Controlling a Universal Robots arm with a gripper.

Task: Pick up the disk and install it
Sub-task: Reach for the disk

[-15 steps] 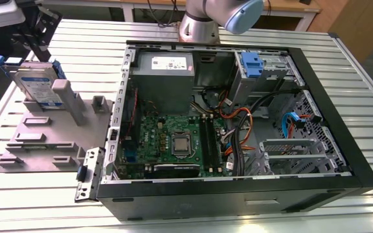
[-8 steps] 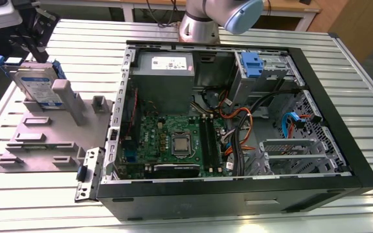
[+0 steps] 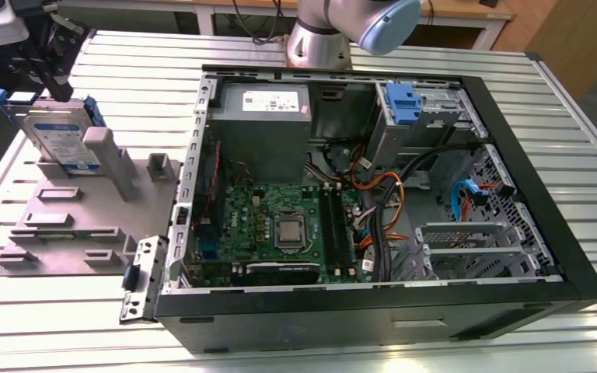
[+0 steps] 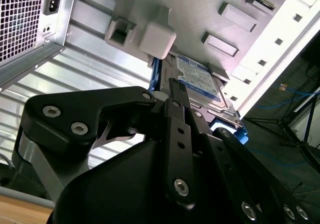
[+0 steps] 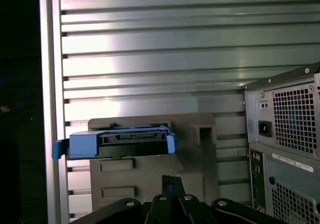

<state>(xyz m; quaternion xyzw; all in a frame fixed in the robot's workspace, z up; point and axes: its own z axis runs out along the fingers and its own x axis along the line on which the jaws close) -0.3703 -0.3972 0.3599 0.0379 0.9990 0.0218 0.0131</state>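
Nearest us in the exterior view, a black open-sided desktop computer case [image 3: 516, 179] lies on a ribbed aluminium table [image 3: 558, 93], its green circuit board exposed. To the exterior view's left of the case sits a flat grey plastic fixture tray [image 3: 71, 210]. At the tray's far end the flat silver hard disk with blue side rails [image 3: 60, 140] stands on edge, leaning against a grey post. Just above it we see the black gripper [image 3: 55, 74], apart from the disk; in the first wrist view its fingers [image 5: 167, 181] sit pressed together, empty. Farthest back rises the silver robot arm [image 3: 325, 35].
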